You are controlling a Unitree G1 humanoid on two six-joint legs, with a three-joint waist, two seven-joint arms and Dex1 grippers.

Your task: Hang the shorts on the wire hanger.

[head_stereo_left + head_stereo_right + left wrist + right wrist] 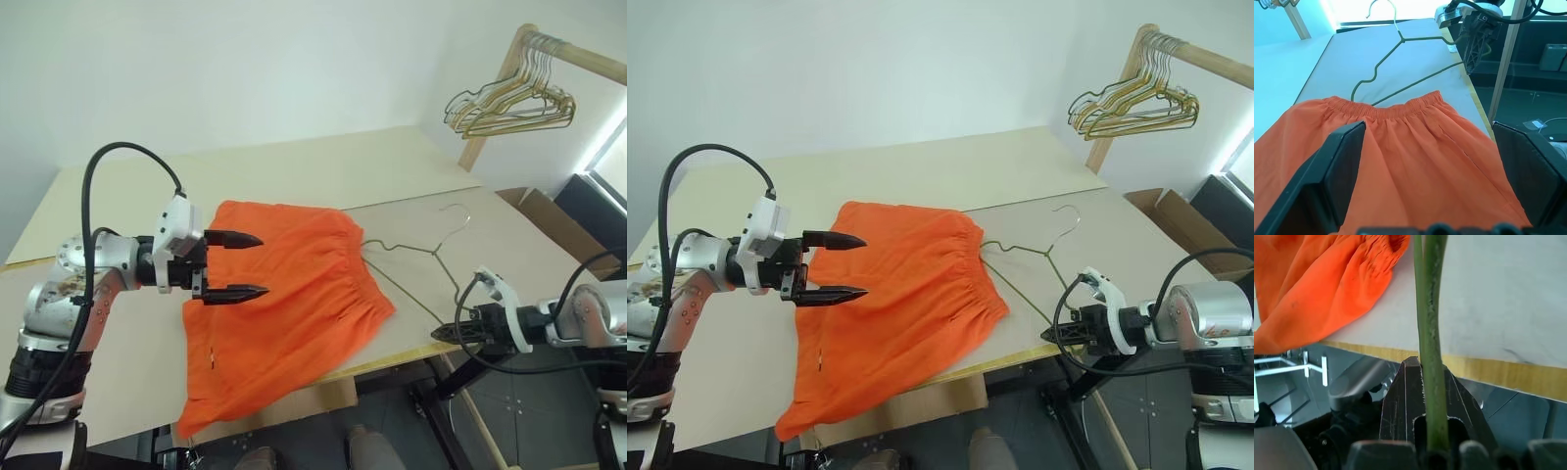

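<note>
Shorts (289, 294) | flat on table (294, 166) | partly over wire hanger (431, 257)

We see a pale beige counter (294, 171) with a lighter board along its back part. The orange shorts (284, 304) lie spread flat on it, one leg end drooping over the near edge. Just beside their gathered waistband the wire hanger (431, 253) is held by the right gripper, one end under the fabric, its far corner past the counter's edge.
</note>
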